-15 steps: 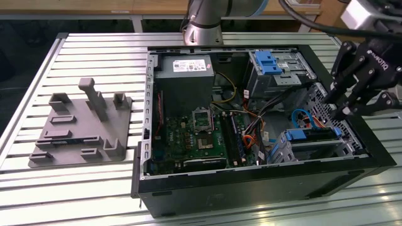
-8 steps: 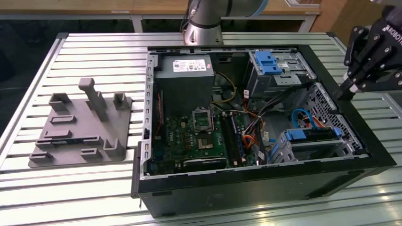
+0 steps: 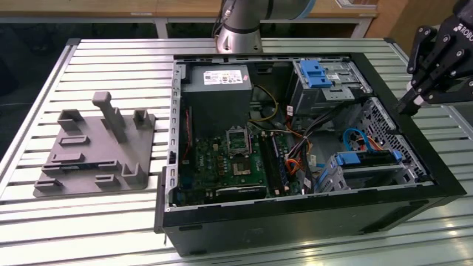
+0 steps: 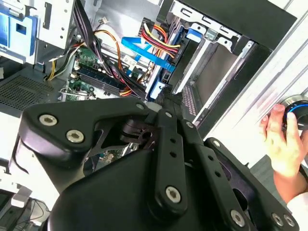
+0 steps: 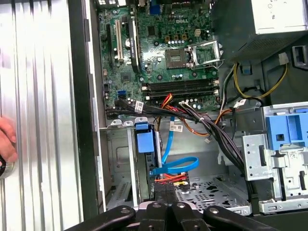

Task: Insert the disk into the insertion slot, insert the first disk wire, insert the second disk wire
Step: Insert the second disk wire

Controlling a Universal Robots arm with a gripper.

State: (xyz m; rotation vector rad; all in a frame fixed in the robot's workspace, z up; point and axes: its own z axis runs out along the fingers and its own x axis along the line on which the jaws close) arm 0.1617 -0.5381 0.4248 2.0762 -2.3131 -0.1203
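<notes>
The disk (image 3: 367, 160), silver in a blue carrier, lies inside the insertion slot (image 3: 330, 178) at the case's front corner on the exterior view's right. In the first wrist view the carrier's blue tab (image 5: 144, 142) stands at the bay's mouth. A blue flat wire (image 5: 174, 166) and a red and yellow wire bundle (image 5: 171, 179) run to the disk's end. The same wires (image 4: 144, 50) appear in the second wrist view. My gripper (image 3: 409, 106) hangs above the case's rim, outside it on the exterior view's right, shut with nothing in it.
A taller grey cage with a blue latch (image 3: 316, 75) stands behind the slot. The motherboard (image 3: 236, 166) and power supply (image 3: 216, 83) occupy the case. A grey fixture (image 3: 96, 149) lies on the slatted table. A person's hand (image 4: 281, 139) rests beside the case.
</notes>
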